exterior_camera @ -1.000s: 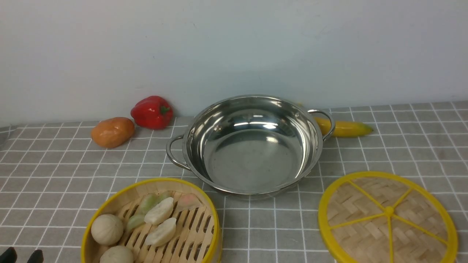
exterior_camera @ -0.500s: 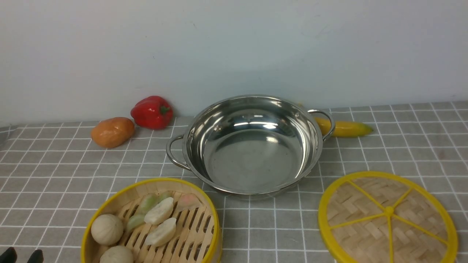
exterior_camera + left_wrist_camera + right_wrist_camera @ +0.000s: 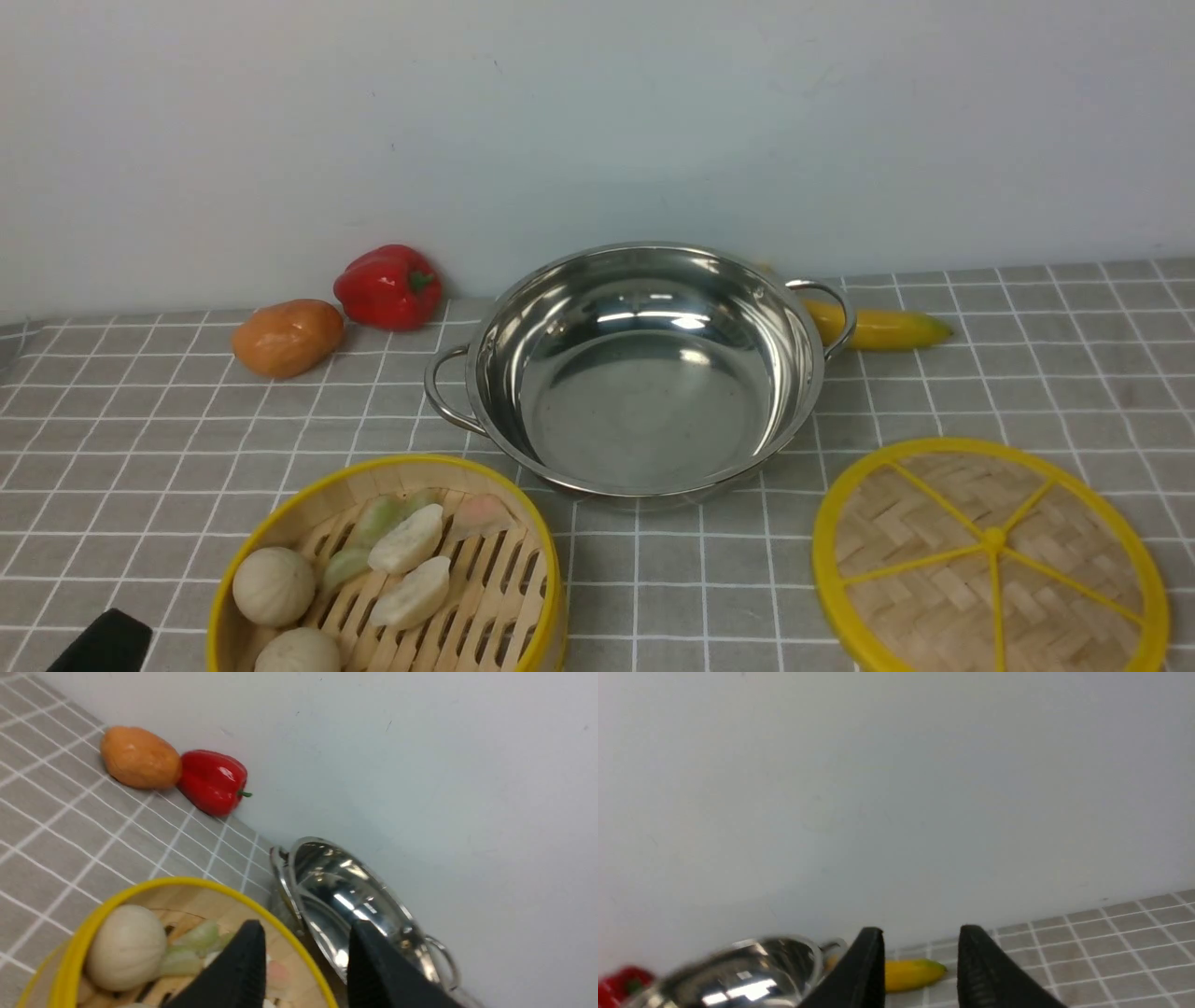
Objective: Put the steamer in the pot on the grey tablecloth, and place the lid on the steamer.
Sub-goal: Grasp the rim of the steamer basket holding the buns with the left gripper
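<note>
Steamer sits at front edge of grey tablecloth, left of centre – not yet in pot behind. Left gripper has just edged in toward it, jaws parted, empty – no grasp yet. Right gripper parted, empty; lid front-right, untouched

The left gripper and right gripper each have two matte black, wedge-shaped fingers with finely ribbed inner faces, tapering to blunt, rounded tips.

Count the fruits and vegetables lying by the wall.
3: orange one and red pepper left of the pot, banana behind its right handle; the pot might hide more.
</note>
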Controlling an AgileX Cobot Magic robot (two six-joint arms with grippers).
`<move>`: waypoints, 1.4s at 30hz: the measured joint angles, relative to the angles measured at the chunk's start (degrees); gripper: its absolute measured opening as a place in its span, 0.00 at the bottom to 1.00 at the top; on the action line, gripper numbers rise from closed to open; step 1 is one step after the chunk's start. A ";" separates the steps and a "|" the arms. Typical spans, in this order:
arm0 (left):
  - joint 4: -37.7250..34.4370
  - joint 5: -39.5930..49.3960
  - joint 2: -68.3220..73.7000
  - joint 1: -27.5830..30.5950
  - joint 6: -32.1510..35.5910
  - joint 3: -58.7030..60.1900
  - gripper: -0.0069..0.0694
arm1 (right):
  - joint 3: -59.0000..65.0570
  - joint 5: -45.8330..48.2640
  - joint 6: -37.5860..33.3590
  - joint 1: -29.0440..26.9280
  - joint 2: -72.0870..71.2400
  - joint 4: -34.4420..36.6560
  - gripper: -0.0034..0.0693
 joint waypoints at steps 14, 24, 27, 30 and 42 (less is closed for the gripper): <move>-2.67 -5.34 0.00 0.00 -0.12 0.00 0.41 | 0.00 -14.92 7.99 0.00 0.00 8.39 0.38; 8.54 -37.27 -0.08 0.00 -0.41 -14.93 0.41 | 0.00 -53.45 10.72 0.00 -0.38 8.39 0.38; 14.57 -39.12 -0.07 0.00 -0.41 -18.47 0.41 | 0.00 -55.14 10.77 0.00 -0.38 8.39 0.38; 26.52 -34.28 2.00 0.00 -0.20 -25.86 0.41 | -0.36 -53.16 10.77 0.00 -0.38 7.78 0.38; 62.25 36.59 34.11 0.00 -15.70 -55.55 0.41 | -20.31 -12.49 19.65 0.00 4.60 -25.36 0.38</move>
